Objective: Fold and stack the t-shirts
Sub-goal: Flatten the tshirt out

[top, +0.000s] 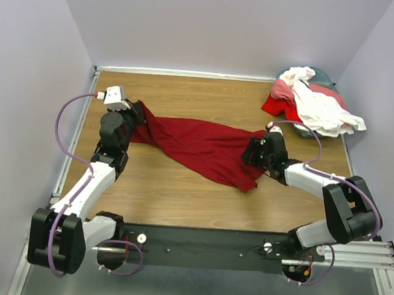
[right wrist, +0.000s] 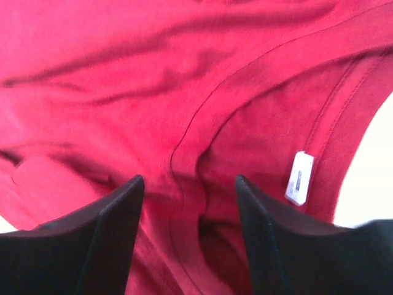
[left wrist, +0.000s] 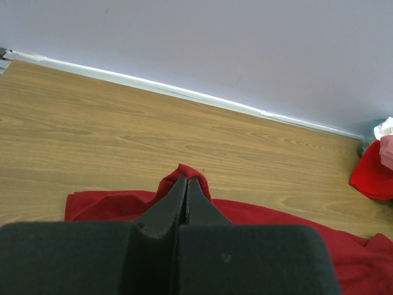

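The large dark crimson t-shirt [top: 204, 147] lies stretched across the middle of the table between the two arms. My left gripper [top: 139, 114] is shut on its left edge; the left wrist view shows a fold of the cloth [left wrist: 187, 174] pinched at the closed fingertips. My right gripper [top: 251, 152] is open and hovers over the shirt's right end. In the right wrist view its fingers [right wrist: 123, 209] straddle a raised fold near the collar seam, beside a white label [right wrist: 299, 178]. The other t-shirts, white [top: 323, 106], lighter red-pink [top: 282, 93] and teal [top: 322, 75], lie heaped at the back right corner.
Purple walls close in the wooden table [top: 180, 194] at the back and both sides. A metal rail [top: 209, 247] runs along the near edge with the arm bases. A purple cable [top: 65, 137] loops beside the left arm.
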